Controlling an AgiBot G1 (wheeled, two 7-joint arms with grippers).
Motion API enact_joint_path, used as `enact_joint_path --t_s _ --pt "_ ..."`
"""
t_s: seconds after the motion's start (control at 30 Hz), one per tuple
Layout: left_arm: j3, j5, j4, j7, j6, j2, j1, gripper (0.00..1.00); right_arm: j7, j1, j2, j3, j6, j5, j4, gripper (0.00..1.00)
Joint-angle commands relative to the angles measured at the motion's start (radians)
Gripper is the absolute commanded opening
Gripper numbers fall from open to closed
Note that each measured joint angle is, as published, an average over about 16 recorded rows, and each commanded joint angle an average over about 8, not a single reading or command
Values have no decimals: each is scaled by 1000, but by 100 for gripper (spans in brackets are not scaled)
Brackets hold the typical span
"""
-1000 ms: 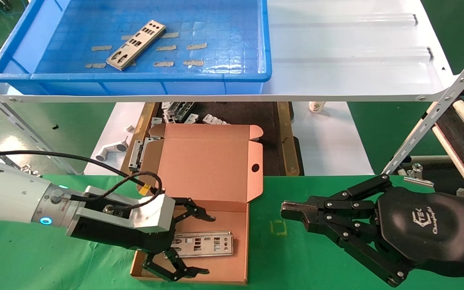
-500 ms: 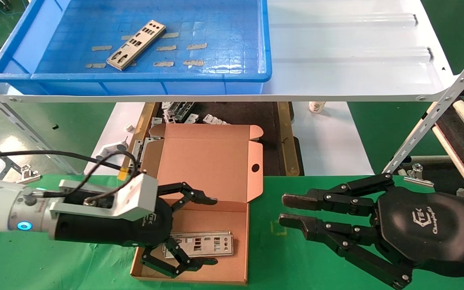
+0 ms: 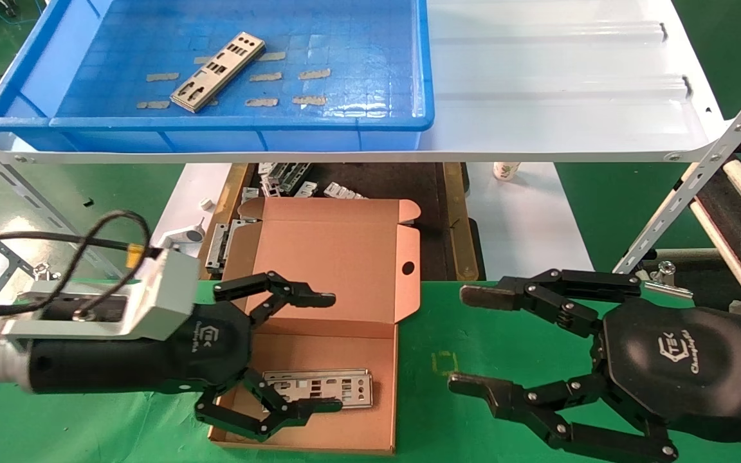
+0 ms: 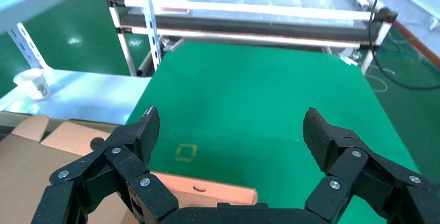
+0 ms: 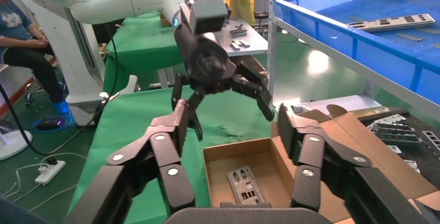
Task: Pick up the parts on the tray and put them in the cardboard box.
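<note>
Green-floored workshop with metal racking

A green cloth [image 3: 505, 334] covered the worktable, below a white ribbed shelf [image 3: 557, 77] on slotted angle posts [image 3: 698, 173]. The glossy green floor [image 3: 119, 199] caught overhead light. A paper cup [image 4: 32, 83] stood on a white table [image 4: 88, 97]; a seated person [image 5: 26, 42] was off to one side.

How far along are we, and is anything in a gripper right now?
One part already lies flat in the cardboard box. Nothing is in hand: the left gripper hangs open over that box, the right gripper open beside it. Left to move: one part on the tray.
</note>
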Motion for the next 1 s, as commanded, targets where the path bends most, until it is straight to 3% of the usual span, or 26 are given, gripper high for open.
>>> enact_joint_path --t_s 0.03,0.73,1.0 --pt "-21 -14 -20 -14 1 -11 15 100 0 0 0 0 0 0 0 100" --pt "-248 -158 -233 -168 14 -130 178 100 0 0 0 0 0 0 0 100" --pt "-299 -191 -280 -199 18 -157 215 100 0 0 0 0 0 0 0 100"
